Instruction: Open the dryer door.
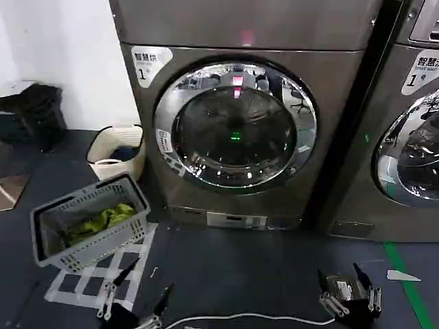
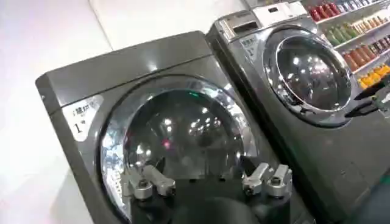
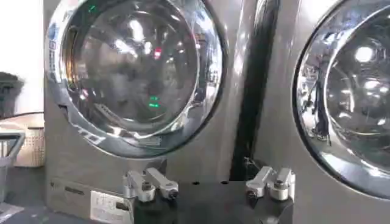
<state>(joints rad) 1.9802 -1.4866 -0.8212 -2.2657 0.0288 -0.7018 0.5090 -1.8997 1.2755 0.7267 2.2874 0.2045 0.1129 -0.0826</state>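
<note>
Nearest to us, at the bottom of the head view, our left gripper and our right gripper hang low over the dark floor, each well short of the machine. Both have their fingers spread wide and nothing between them; the wrist views show the same, with the left fingertips and the right fingertips apart and touching nothing. Ahead of both grippers stands the dryer door, a big round porthole with a broad chrome rim and dark glass, sitting flush and closed in the grey front of the machine. From the left wrist view the door lies straight beyond the open jaws; from the right wrist view it sits beyond and off to one side, with the neighbouring machine's door on the other. We also see a grey basket with green cloth in it on the floor to our left of the dryer, and a cream basket behind it near the wall.
</note>
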